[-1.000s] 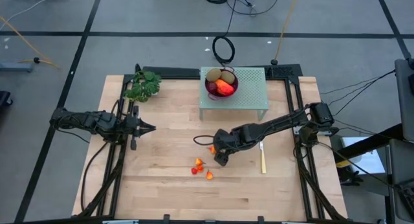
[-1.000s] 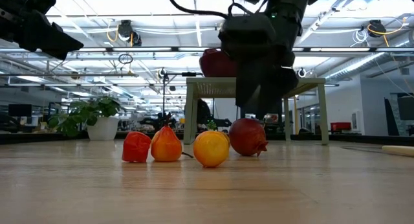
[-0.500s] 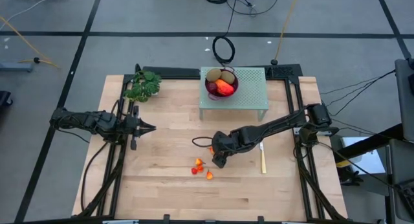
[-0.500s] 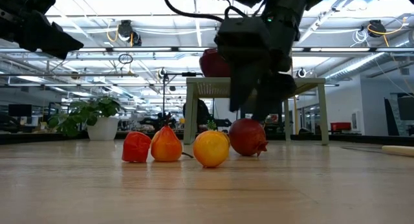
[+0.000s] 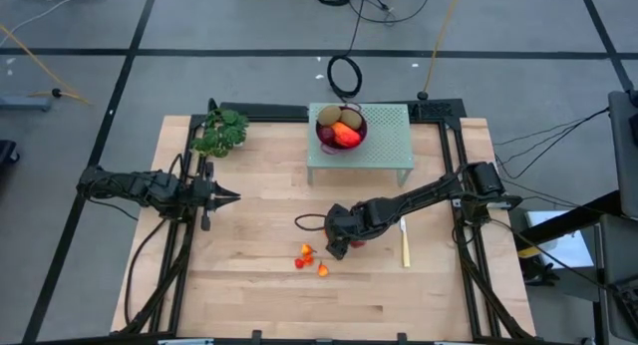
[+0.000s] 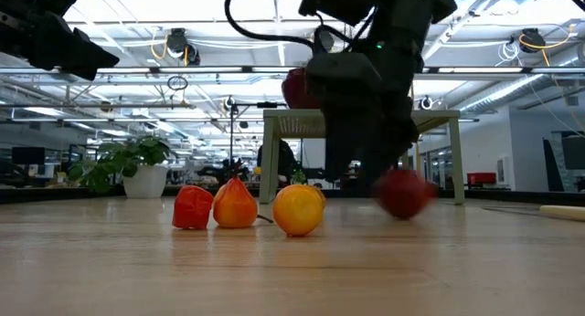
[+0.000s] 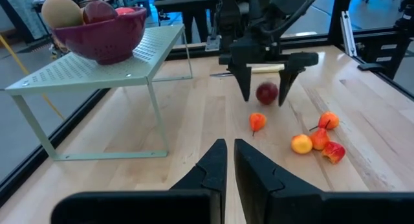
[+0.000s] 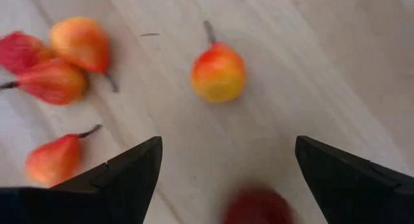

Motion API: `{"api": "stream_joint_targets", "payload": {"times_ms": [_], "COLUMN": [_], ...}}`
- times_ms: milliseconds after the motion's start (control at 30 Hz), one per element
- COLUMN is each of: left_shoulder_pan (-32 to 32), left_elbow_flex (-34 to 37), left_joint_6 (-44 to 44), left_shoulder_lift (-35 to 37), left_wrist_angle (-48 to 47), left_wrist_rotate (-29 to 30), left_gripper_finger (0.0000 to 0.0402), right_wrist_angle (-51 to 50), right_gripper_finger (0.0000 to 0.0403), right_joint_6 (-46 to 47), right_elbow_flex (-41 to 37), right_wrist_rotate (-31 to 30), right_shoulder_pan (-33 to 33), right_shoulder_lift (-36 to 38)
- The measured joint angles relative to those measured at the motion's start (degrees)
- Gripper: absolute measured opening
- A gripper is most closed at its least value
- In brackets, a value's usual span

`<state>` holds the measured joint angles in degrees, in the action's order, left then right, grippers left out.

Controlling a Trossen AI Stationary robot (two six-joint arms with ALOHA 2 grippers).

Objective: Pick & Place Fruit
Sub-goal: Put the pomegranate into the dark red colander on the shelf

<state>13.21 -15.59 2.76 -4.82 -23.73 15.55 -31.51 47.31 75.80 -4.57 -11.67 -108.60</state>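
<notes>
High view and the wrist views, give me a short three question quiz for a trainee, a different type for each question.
1. True or false: the right gripper is shut on the dark red fruit.
2. The maroon bowl stands on: A) the floor, B) the green perforated stand, C) a cardboard box.
3. Fill in: the left gripper is ___ (part open or shut).

Key: 1. False, it is open, with the fruit between its fingers. 2. B. 3. Part open.
</notes>
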Motion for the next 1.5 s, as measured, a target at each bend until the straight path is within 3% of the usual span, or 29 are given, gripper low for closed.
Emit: {"api": "stream_joint_targets", "payload": {"times_ms": [400, 867, 1100, 1500], "left_shoulder_pan": [0.0, 0.0, 0.0, 0.0], "left_elbow_flex": [0.0, 0.0, 0.0, 0.0], "left_joint_6": [0.0, -0.2, -0.5, -0.7], "left_shoulder_lift": [0.0, 0.0, 0.0, 0.0], "left_wrist_angle": [0.0, 0.0, 0.0, 0.0], "left_wrist_rotate": [0.0, 0.0, 0.0, 0.0], "left_gripper_finger": [0.0033, 0.0033, 0.0033, 0.0033], "right_wrist_angle": [1.1, 4.4, 4.5, 4.6], "right_gripper_finger": [0.0348, 0.0348, 0.0350, 0.0350], "right_joint_6": [0.0, -0.3, -7.1, -11.6], "right_elbow_flex": [0.0, 0.1, 0.0, 0.0], "right_wrist_rotate": [-4.7, -4.3, -4.1, 8.9], "right_shoulder_pan": [-0.7, -0.7, -0.7, 0.1], "right_shoulder_lift": [0.3, 1.4, 1.4, 1.4]}}
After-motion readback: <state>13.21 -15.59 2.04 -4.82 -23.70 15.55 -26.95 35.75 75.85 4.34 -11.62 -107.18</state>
